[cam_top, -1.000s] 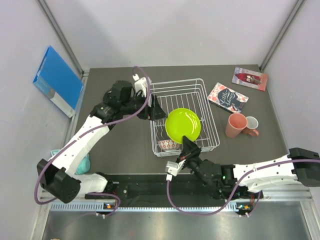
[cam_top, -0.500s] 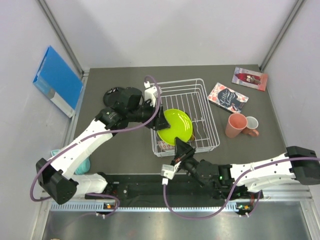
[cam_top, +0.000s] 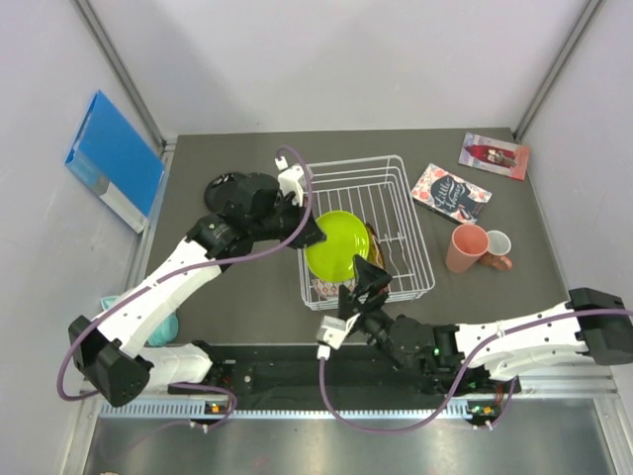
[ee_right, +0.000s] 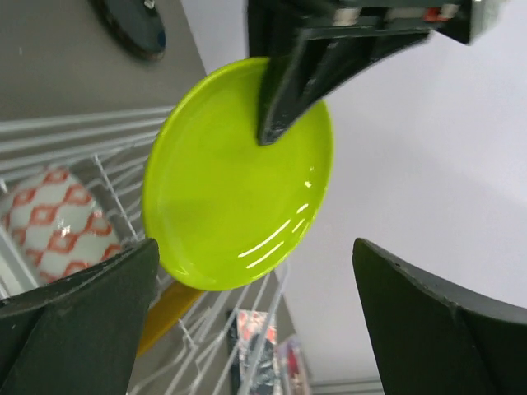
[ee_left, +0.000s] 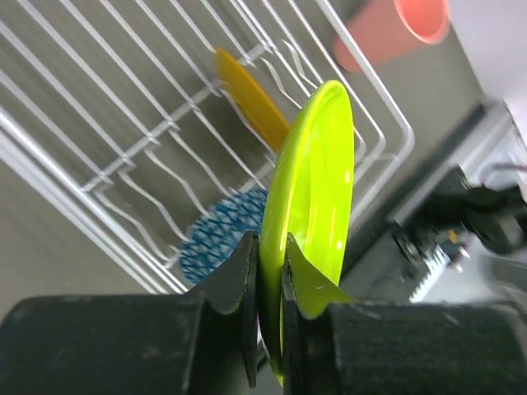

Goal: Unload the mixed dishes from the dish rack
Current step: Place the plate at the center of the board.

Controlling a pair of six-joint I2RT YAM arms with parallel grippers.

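The lime-green plate (cam_top: 336, 245) is held tilted in the air over the front of the white wire dish rack (cam_top: 396, 166). My left gripper (cam_top: 313, 232) is shut on its left rim; in the left wrist view both fingers pinch the plate (ee_left: 317, 181) at its edge, gripper (ee_left: 270, 284). My right gripper (cam_top: 364, 281) sits just in front of the plate, open, jaws wide apart and touching nothing; the plate (ee_right: 235, 173) fills its view, gripper (ee_right: 255, 247). An amber plate (ee_left: 251, 103) and a small patterned bowl (ee_right: 58, 222) are in the rack.
A tall pink cup (cam_top: 465, 247) and a white mug (cam_top: 498, 243) stand right of the rack. Two booklets (cam_top: 450, 192) (cam_top: 494, 155) lie at the back right. A blue folder (cam_top: 112, 158) leans on the left wall. A dark disc (ee_right: 132, 25) lies left of the rack.
The left gripper reached in and shut on the lime-green plate's rim. The right gripper let go of it and opened wide. The plate shifted left and forward.
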